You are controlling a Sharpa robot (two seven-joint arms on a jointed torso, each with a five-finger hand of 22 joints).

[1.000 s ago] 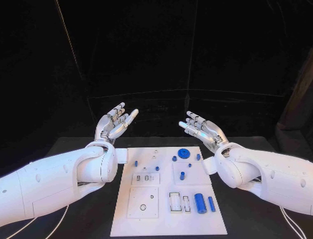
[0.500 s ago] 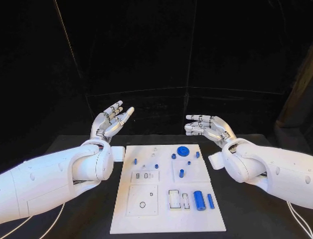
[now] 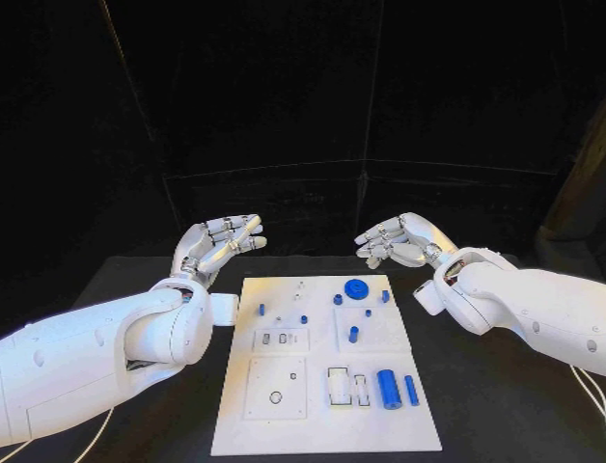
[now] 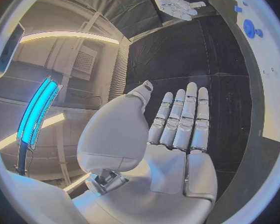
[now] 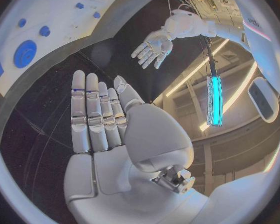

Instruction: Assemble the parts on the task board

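1. The left hand (image 3: 220, 242) is raised over the far end of the black table (image 3: 498, 405), beyond the board's far left corner; it holds nothing, and its wrist view shows the fingers (image 4: 187, 119) stretched out straight side by side.
2. The right hand (image 3: 403, 240) is raised opposite it, beyond the board's far right corner, also holding nothing, palm flat and fingers (image 5: 90, 109) extended in its wrist view. From the head view both hands look a little cupped, so how far the fingers bend is hard to judge.
3. The white board (image 3: 324, 424) lies flat in the middle of the table, between the two arms and nearer the robot than either hand.
4. On it, a blue round disc (image 3: 355, 286) sits near the far edge, with several small blue pegs (image 3: 353, 335) scattered nearby.
5. Toward the near right, a thick blue cylinder (image 3: 385, 389) lies just beside a thinner blue rod (image 3: 410, 389).
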